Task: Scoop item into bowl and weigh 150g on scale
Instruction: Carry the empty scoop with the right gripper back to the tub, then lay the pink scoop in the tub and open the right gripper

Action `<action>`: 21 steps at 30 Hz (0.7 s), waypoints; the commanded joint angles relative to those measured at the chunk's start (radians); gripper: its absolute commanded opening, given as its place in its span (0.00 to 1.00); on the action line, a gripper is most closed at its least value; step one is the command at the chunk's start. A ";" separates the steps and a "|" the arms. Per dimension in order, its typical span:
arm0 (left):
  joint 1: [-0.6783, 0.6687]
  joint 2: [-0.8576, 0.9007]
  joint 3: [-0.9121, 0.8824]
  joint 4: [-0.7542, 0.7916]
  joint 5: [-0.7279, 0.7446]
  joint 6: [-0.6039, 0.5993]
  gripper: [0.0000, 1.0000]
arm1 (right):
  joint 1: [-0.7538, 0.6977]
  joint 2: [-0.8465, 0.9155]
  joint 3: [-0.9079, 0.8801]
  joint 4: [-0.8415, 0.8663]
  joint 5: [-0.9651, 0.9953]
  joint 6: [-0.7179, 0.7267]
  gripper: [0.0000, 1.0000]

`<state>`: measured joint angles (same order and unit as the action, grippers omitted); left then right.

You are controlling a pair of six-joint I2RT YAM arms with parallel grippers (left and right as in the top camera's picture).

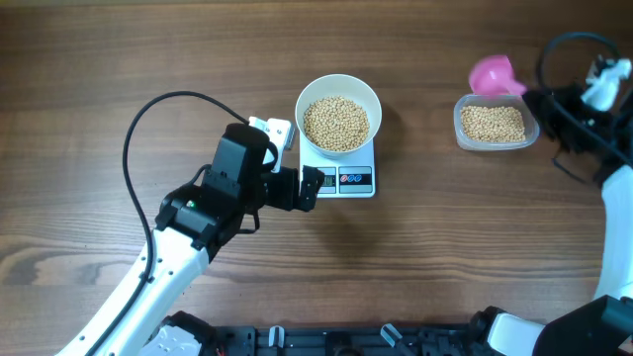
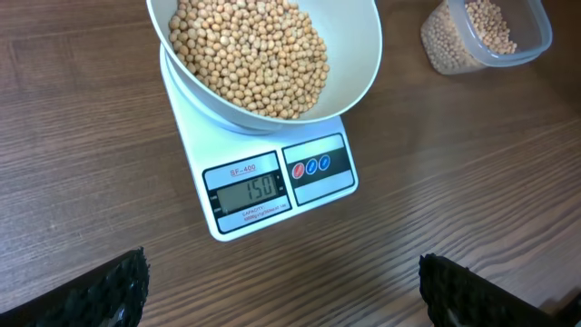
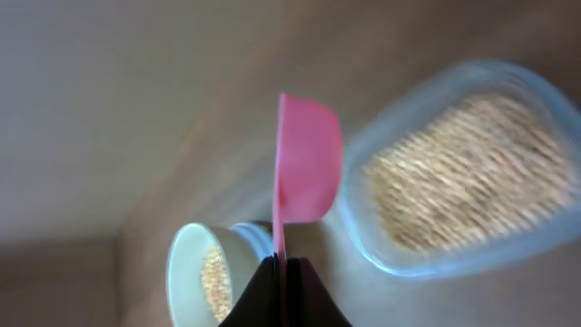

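Overhead: the bowl (image 1: pixel 338 113) of beans (image 1: pixel 336 123) sits on the scale (image 1: pixel 346 176) mid-tabletop, my left pincer (image 1: pixel 313 187) released beside its display edge. Left wrist: the display (image 2: pixel 250 190) reads 150. Right wrist: my right pincer (image 3: pixel 281 272) is clenched on the pink scoop (image 3: pixel 306 173) beside the clear tub (image 3: pixel 458 173), near the tabletop's right edge.

Wooden table (image 1: pixel 119 59) bearing scale (image 1: pixel 348 178), tub (image 1: pixel 495 126)

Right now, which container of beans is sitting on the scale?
The round white bowl sits on the scale. The clear plastic tub of beans rests on the table, off to the side.
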<state>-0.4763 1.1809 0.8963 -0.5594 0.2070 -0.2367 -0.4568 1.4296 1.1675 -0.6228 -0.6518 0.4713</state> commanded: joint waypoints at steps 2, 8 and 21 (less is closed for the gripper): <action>-0.005 -0.008 0.000 0.002 -0.010 0.020 1.00 | 0.001 -0.013 0.003 -0.051 0.178 0.031 0.04; -0.005 -0.008 0.000 0.002 -0.010 0.020 1.00 | 0.001 -0.007 0.002 -0.145 0.331 0.209 0.04; -0.005 -0.008 0.000 0.002 -0.010 0.020 1.00 | 0.011 0.162 0.002 -0.061 0.172 0.183 0.08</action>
<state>-0.4763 1.1809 0.8963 -0.5598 0.2066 -0.2367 -0.4511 1.5734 1.1675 -0.6910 -0.4500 0.6510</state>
